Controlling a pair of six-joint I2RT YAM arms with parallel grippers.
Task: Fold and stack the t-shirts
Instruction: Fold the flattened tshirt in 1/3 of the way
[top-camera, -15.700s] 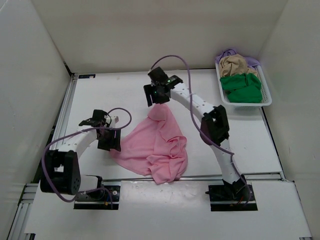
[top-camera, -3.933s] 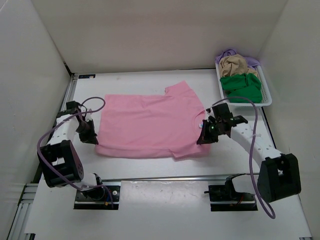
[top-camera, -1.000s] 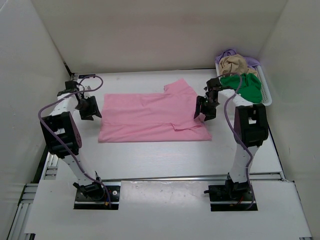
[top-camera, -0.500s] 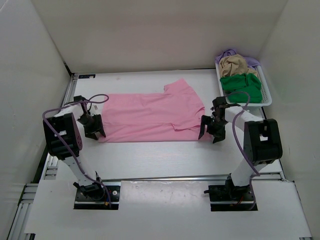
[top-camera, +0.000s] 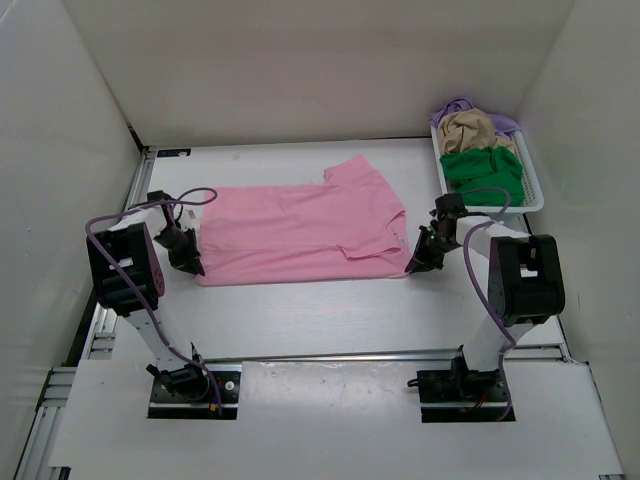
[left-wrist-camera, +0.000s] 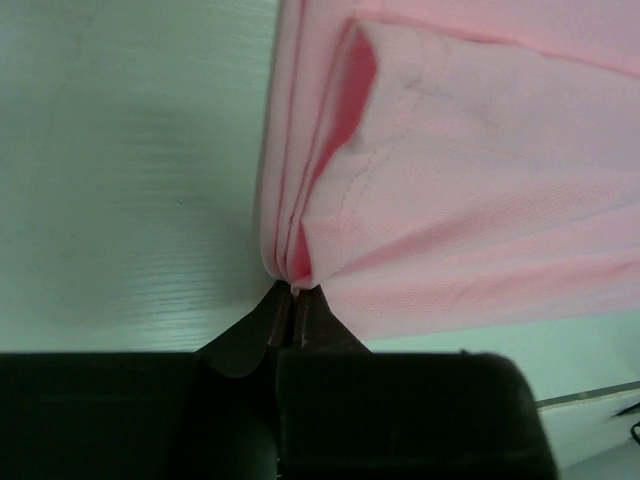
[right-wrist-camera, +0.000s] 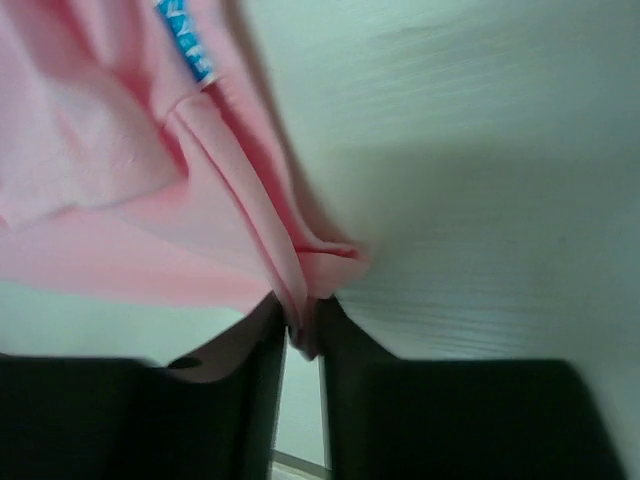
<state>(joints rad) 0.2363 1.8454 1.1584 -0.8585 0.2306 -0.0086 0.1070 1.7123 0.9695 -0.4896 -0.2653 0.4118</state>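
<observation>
The soft, plain-cloth pink t-shirt lies spread flat on the white table, to the left of the white plastic mesh basket and slightly nearer the arms. In the basket sit the crumpled dark green t-shirt, the tan t-shirt beyond it, and a sliver of the lavender t-shirt at the far rim.

The left gripper is at the pink shirt's near corner farthest from the basket. In its wrist view the left gripper's jaws are pressed together, nipping the very edge of a bunched fold of several layers. The right gripper is at the near corner on the basket side. There the right gripper's jaws pinch a small tuck of pink hem, not far from a blue label.

The cloth looks light and limp, with no stiffness of its own, so it will likely drape and sag between two held points. Its layers may also slide over each other (the left bite looks shallow). The two near corners are sensible places to hold it, provided each pinch takes in every layer. Lifting both corners evenly and carrying them across should lay a clean fold. An uneven pull would probably skew the shirt or drag it across the table.
</observation>
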